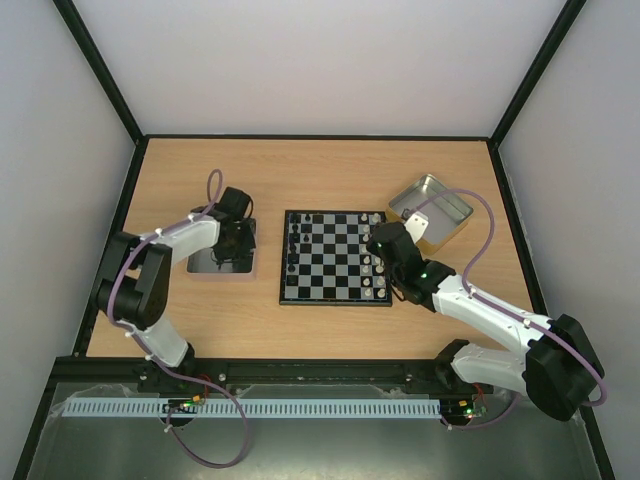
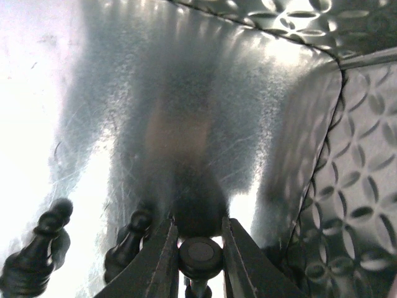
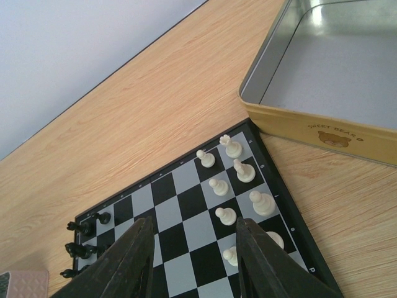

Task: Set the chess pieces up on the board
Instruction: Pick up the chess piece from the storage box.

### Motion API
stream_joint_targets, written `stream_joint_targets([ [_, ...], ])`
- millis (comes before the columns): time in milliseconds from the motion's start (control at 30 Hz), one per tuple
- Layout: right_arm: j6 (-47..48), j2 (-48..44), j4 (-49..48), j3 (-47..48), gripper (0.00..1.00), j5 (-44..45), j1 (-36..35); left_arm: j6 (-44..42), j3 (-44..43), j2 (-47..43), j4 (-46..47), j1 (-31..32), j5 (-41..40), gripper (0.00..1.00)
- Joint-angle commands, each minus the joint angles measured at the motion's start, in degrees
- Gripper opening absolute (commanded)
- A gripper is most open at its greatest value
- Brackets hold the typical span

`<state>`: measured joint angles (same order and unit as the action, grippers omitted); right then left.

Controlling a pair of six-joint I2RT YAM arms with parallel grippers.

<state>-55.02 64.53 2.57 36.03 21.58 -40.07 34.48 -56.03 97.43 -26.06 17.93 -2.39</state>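
Observation:
The board [image 1: 335, 258] lies mid-table, with a few black chess pieces [image 1: 295, 245] along its left edge and pale pieces along its right edge. My left gripper [image 1: 228, 250] reaches down into a shiny metal tray [image 1: 200, 265]. In the left wrist view it [image 2: 200, 248] is shut on the round base of a black chess piece [image 2: 200, 256], and two more black pieces [image 2: 37, 248] lie to the left in the tray [image 2: 186, 93]. My right gripper [image 1: 385, 265] hovers open and empty over the board's right side [image 3: 193, 223]. Black pieces [image 3: 93, 218] also show there at the far edge of the board [image 3: 186, 214].
An open gold tin [image 1: 430, 210] with a bear print sits at the board's back right corner, and it also shows in the right wrist view [image 3: 322, 93]. Several pale pieces [image 3: 239, 171] stand on the board's right columns. Black frame rails edge the table.

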Motion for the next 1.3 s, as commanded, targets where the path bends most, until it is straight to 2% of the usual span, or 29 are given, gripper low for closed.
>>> stream_joint_targets([
  [0,3.4,0.2,-4.8,0.1,0.36,-4.1,0.2,3.1,1.1,-7.5,-0.2,-0.4,0.3,0.15],
  [200,10.3,2.2,-16.1,-0.6,0.38,-20.6,0.2,11.9,3.9,-16.7,5.1,-0.4,9.7,0.17],
  [400,13.8,8.3,-24.6,2.3,0.53,-36.2,-1.4,27.0,8.9,-22.2,19.2,-0.3,24.1,0.17],
  [567,15.7,12.2,-28.7,5.5,0.61,-40.2,-4.6,41.4,12.7,-23.2,32.0,-0.1,33.2,0.17],
  [700,17.2,14.6,-29.6,7.8,0.63,-40.7,-6.5,53.4,16.2,-23.7,41.7,0.1,37.5,0.18],
  [900,17.6,18.3,-28.6,11.7,0.58,-40.7,-7.9,66.3,20.2,-24.5,50.4,1.6,38.9,0.18],
  [1133,17.1,21.6,-26.5,14.7,0.47,-39.8,-8.4,70.0,20.1,-24.9,52.3,2.2,39.1,0.18],
  [1267,15.9,22.8,-25.3,16.0,0.35,-37.9,-8.5,70.5,20.3,-25.0,52.0,2.8,39.0,0.18],
])
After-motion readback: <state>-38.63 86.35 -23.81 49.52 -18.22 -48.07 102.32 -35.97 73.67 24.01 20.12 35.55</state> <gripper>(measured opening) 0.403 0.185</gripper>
